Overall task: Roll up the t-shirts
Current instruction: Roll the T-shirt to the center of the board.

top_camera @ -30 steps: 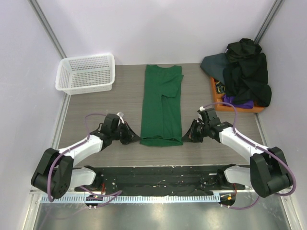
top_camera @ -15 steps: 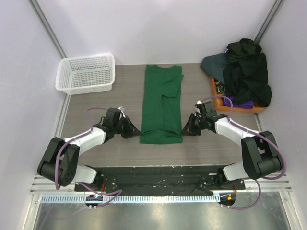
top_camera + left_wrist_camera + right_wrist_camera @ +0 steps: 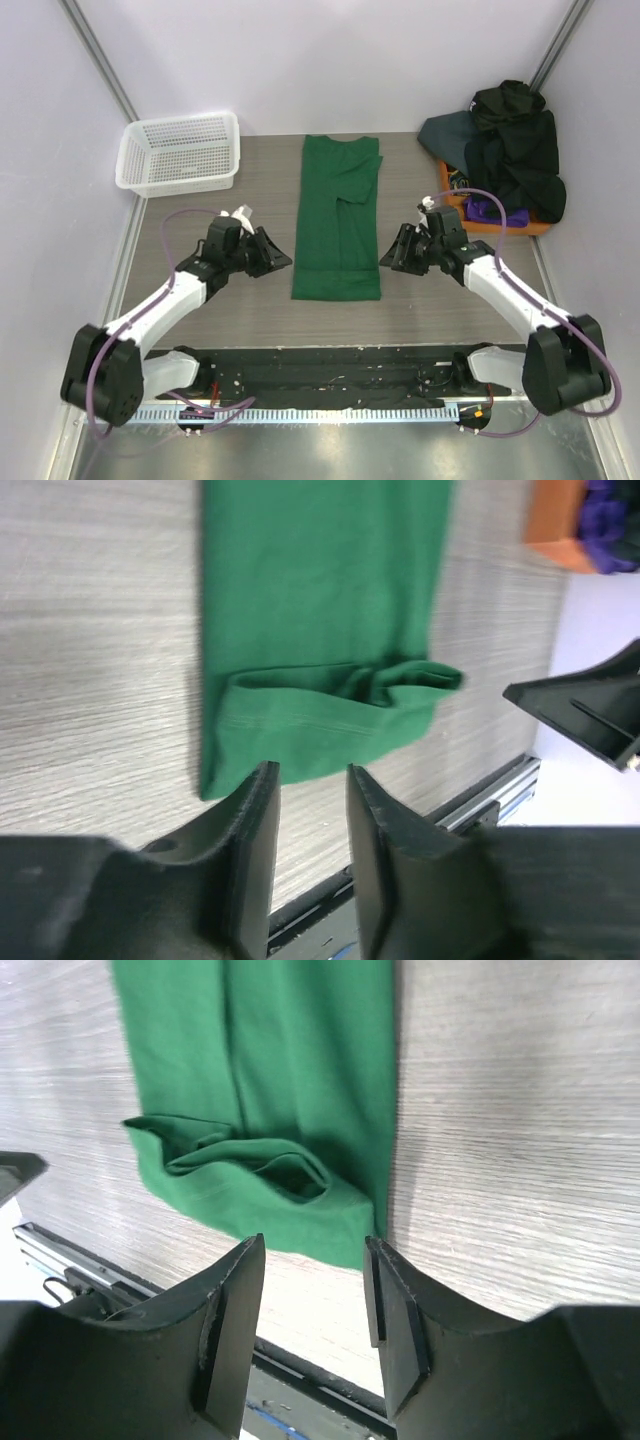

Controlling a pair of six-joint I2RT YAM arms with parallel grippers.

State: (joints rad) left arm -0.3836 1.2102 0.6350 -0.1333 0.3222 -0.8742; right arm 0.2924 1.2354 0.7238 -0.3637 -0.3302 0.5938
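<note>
Released and empty, the left tool (image 3: pixel 277 258) and right tool (image 3: pixel 388 258) flank the green shirt (image 3: pixel 338 215), its near hem folded over.

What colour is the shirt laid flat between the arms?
The shirt is plain dark green; top external view shows it best.

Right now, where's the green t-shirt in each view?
Top external: green t-shirt, a long strip running far to near, mid-frame.
Left wrist: upper middle, hem end lowest.
Right wrist: upper left of centre, hem end lowest.
Shared landmark: its folded-over near hem.
</note>
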